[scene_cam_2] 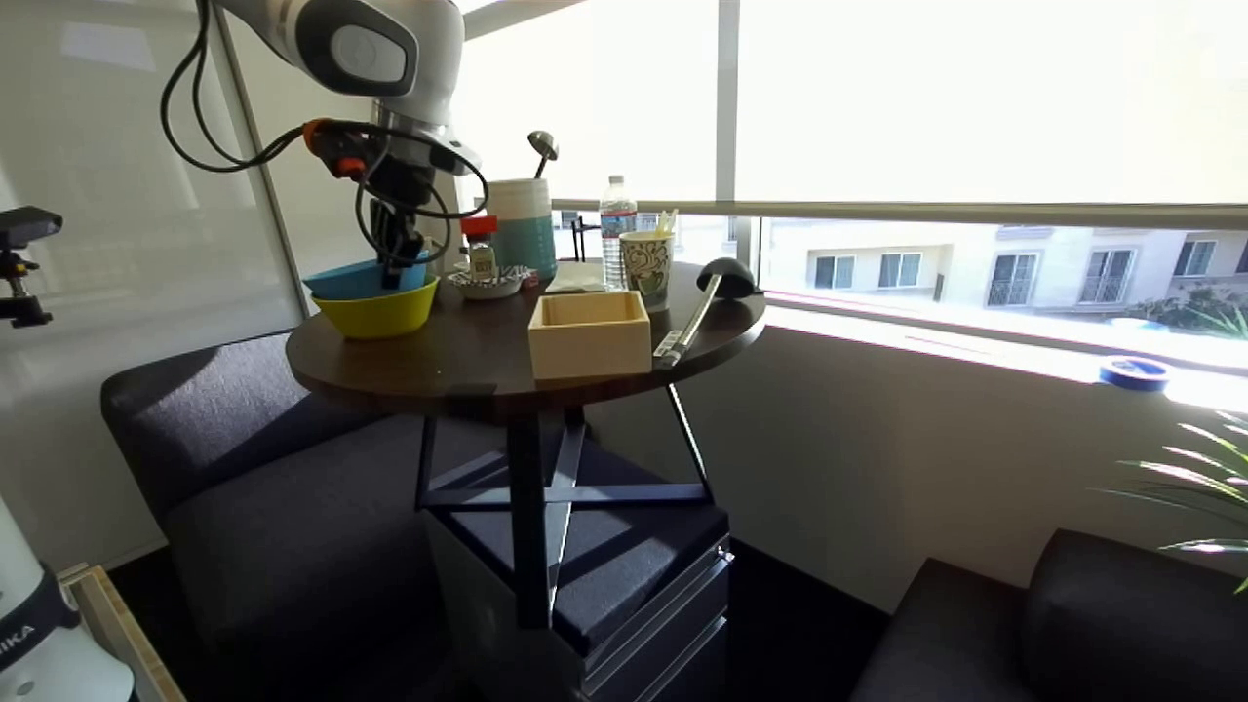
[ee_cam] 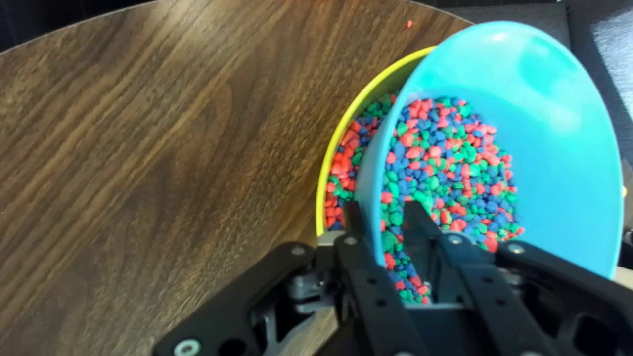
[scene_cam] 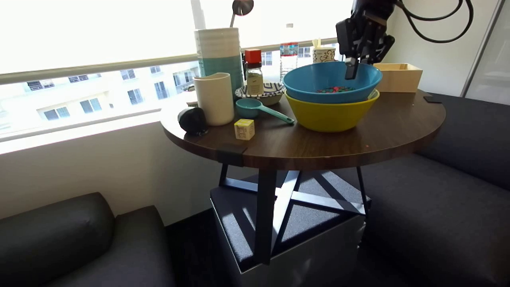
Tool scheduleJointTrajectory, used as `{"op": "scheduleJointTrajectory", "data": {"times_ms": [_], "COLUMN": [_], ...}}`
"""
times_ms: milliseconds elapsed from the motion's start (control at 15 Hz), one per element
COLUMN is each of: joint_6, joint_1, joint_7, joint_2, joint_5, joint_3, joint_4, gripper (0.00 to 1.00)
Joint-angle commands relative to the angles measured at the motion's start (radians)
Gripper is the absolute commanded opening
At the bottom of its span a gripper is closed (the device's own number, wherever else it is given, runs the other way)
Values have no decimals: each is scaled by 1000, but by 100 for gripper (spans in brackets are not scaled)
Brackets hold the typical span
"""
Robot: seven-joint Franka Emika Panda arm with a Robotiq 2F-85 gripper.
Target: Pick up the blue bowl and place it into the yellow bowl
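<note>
The blue bowl (scene_cam: 305, 81) sits inside the yellow bowl (scene_cam: 330, 116), its rim above the yellow rim and slightly tilted. Both bowls also show in an exterior view, blue (scene_cam_2: 341, 281) on yellow (scene_cam_2: 375, 320). In the wrist view the blue bowl (ee_cam: 568, 148) holds red, green and blue pebbles (ee_cam: 455, 168); more pebbles lie inside the yellow bowl (ee_cam: 322, 197) beside it. My gripper (ee_cam: 383, 207) is open around the blue bowl's wall: one finger outside it, the other inside with a gap. The gripper (scene_cam: 360, 67) reaches down at the bowl's far side.
A tan wooden box (scene_cam_2: 590, 341) stands near the bowls. A ladle (scene_cam_2: 697, 317), a patterned cup (scene_cam_2: 647, 268), a water bottle (scene_cam: 289, 59), a teal scoop (scene_cam: 265, 109), a white cup (scene_cam: 215, 99) and a small block (scene_cam: 244, 129) are on the round table (scene_cam: 318, 149).
</note>
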Motion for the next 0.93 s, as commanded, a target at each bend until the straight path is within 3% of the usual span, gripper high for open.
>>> {"op": "scheduleJointTrajectory", "data": {"times_ms": [0, 333, 400, 533, 867], "joint_6": [-41, -45, -41, -39, -32], "joint_1": [3, -6, -8, -10, -22], "joint_7": [21, 23, 23, 24, 24], "joint_2": [0, -12, -11, -6, -15], "joint_5": [-14, -9, -12, -12, -5], "joint_3": [2, -8, -10, -15, -29], "joint_4": [39, 30, 27, 26, 5], "gripper": [60, 95, 61, 54, 19]}}
